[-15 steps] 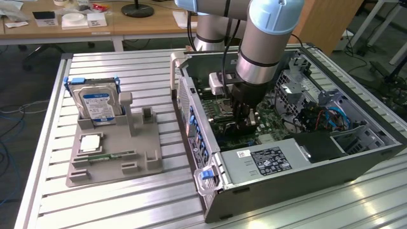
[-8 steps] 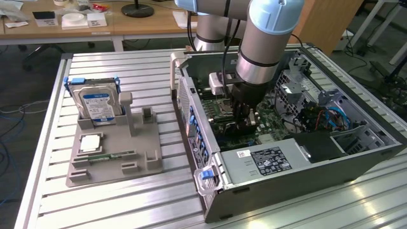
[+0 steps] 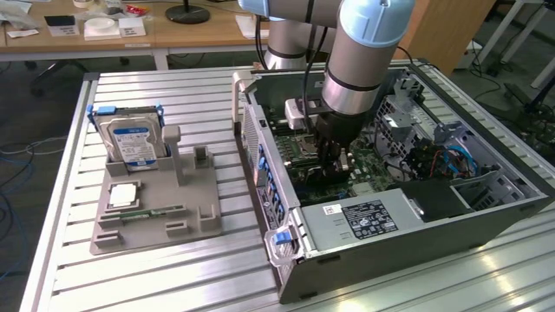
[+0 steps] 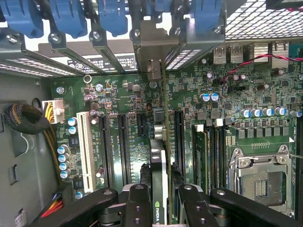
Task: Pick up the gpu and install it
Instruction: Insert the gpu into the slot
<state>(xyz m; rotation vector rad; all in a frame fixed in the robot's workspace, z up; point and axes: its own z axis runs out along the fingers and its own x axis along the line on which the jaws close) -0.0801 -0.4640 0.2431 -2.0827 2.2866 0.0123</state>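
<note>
1. One arm (image 3: 360,52) reaches down into the open computer case (image 3: 390,195), which lies on its side on the slatted metal table (image 3: 173,260).
2. In the wrist view, the gripper (image 4: 160,201) is clamped on the gpu (image 4: 160,161), its two black fingers (image 4: 137,203) pressing on either face of the thin card.
3. The gpu stands on edge over the green motherboard (image 4: 189,104), lined up with the long black expansion slots (image 4: 122,142) and lying between them; whether it is seated in a slot cannot be told.
4. The card's silver end bracket (image 4: 154,47) meets the row of rear slot openings by the blue retaining clips (image 4: 113,16).
5. In the exterior view, the gripper (image 3: 334,162) sits low inside the case, with the power supply (image 3: 368,218) at about 5 o'clock from it.
6. The empty processor socket (image 4: 258,175) lies beside the card, past the memory slots (image 4: 210,151).
7. A grey holder tray (image 3: 152,208) sits on the table at 9 o'clock from the case, well apart from it.
8. A hard drive (image 3: 130,143) with a blue and white label stands upright at the tray's far end.
9. A small memory stick (image 3: 152,213) stands on its long edge near the tray's near end, just by a square white part (image 3: 123,194).
10. A wooden desk (image 3: 130,29) with scattered items stands beyond the table, at 12 o'clock.
</note>
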